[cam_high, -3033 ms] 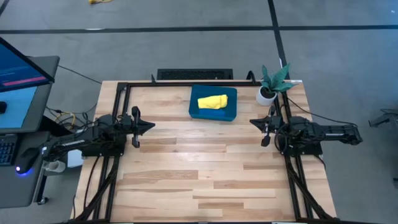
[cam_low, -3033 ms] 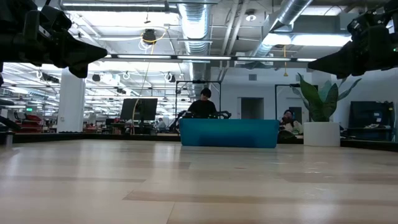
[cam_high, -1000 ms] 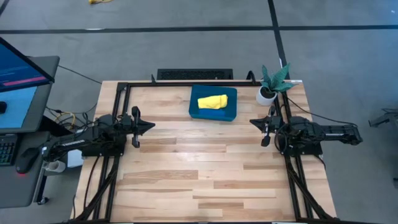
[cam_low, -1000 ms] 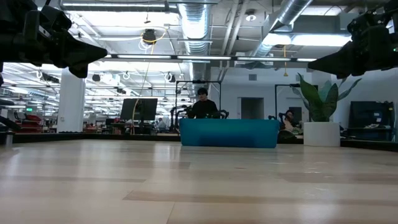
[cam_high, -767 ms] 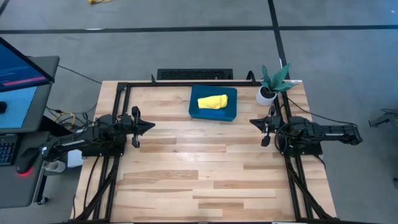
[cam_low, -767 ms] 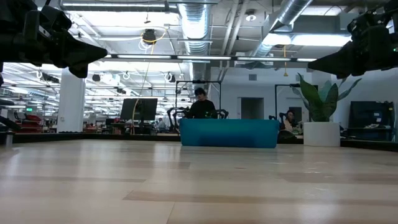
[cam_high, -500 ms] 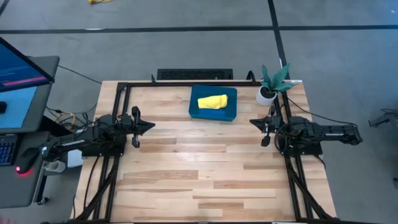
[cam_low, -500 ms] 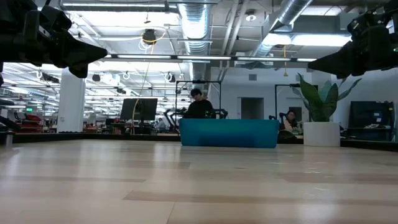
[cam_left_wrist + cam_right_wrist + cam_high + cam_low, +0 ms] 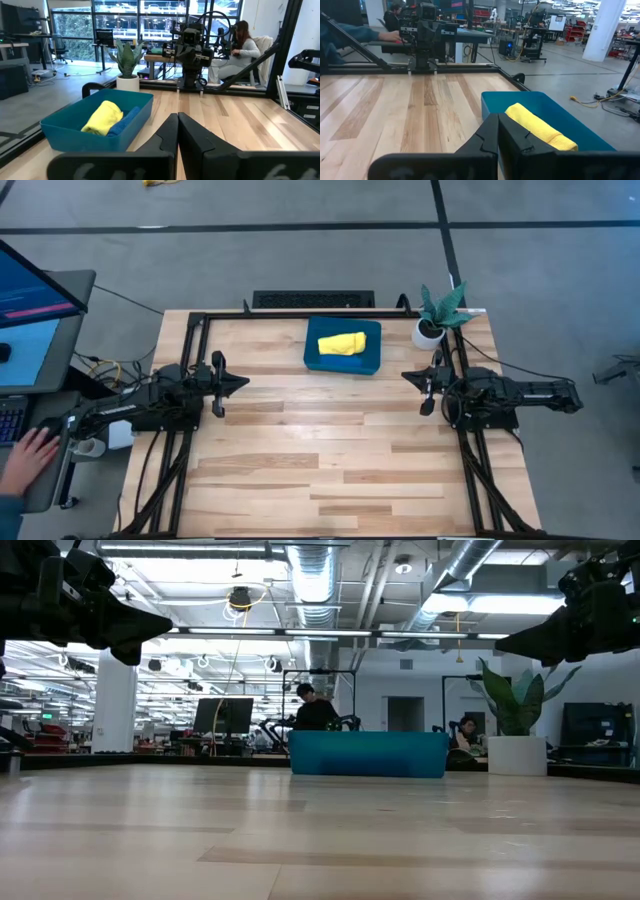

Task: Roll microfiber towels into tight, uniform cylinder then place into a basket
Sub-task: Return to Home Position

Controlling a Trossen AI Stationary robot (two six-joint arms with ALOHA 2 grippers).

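Overhead, I see the left pincer [image 9: 243, 381] poised over the left side of the tabletop [image 9: 330, 450], tips aimed toward the centre. Its own wrist camera shows the two dark fingers pressed together along their length. The right pincer [image 9: 405, 375] mirrors it over the right side, pointing inward. Its wrist camera likewise shows the fingers closed flat against each other. In the table-level view both pincers hang well above the wood, one at each upper corner, apart from everything on the tabletop.

The basket [image 9: 367, 358] sits at the far middle of the tabletop, between the two arms and beyond their tips. The yellow towel [image 9: 341, 342] lies inside it as a roll, slightly askew to the walls. The blue towel [image 9: 126, 121], also rolled, lies in the basket touching the yellow roll along one side. It is plain in the left wrist camera, but hard to separate from the basket floor from above.

A white pot [image 9: 428, 333] with a green plant stands just beside the basket's right end, near the far right corner. A person's hand [image 9: 33, 451] rests on the side desk [image 9: 45, 485] left of the tabletop. Another person [image 9: 312, 711] shows in the room behind the basket.
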